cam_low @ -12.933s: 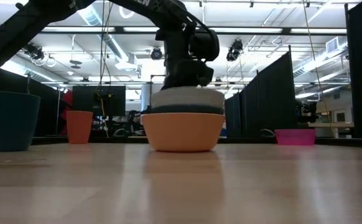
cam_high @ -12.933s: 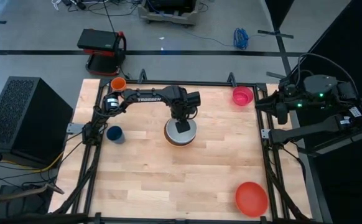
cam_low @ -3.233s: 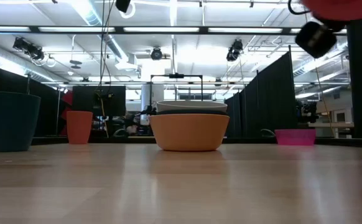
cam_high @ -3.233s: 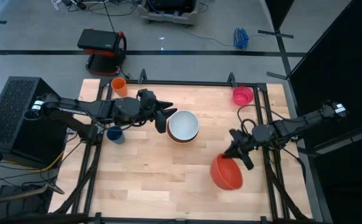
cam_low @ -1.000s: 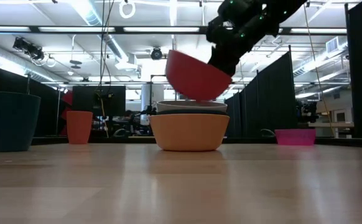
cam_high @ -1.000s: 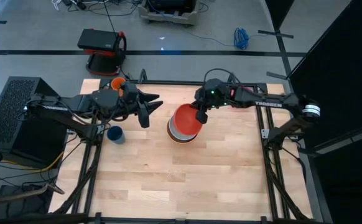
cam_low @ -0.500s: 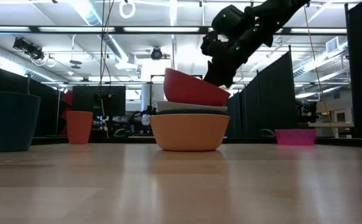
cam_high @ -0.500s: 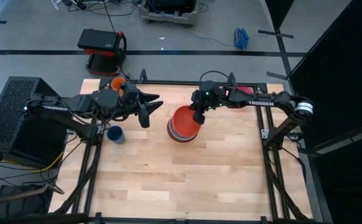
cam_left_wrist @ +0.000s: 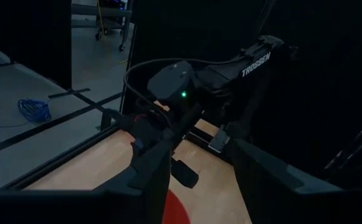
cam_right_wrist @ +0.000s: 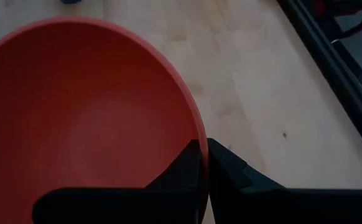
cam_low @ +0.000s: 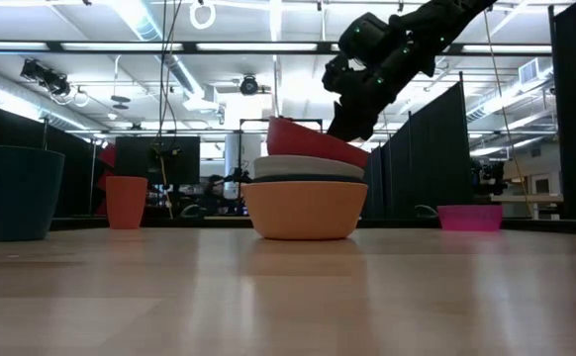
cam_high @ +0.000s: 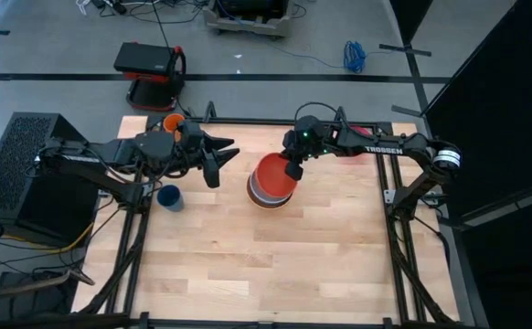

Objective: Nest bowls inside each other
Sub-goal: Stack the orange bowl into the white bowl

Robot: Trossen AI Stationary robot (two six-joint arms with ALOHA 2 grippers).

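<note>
Here, right gripper (cam_high: 292, 171) pinched on the rim of the red bowl (cam_high: 271, 175), bowl tilted atop the white-and-orange stack (cam_low: 305, 196) mid-counter (cam_high: 248, 256), left gripper (cam_high: 218, 161) part-open, empty, just beside.

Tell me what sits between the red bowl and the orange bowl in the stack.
The white bowl, seen in the low view between red bowl and orange bowl.
</note>
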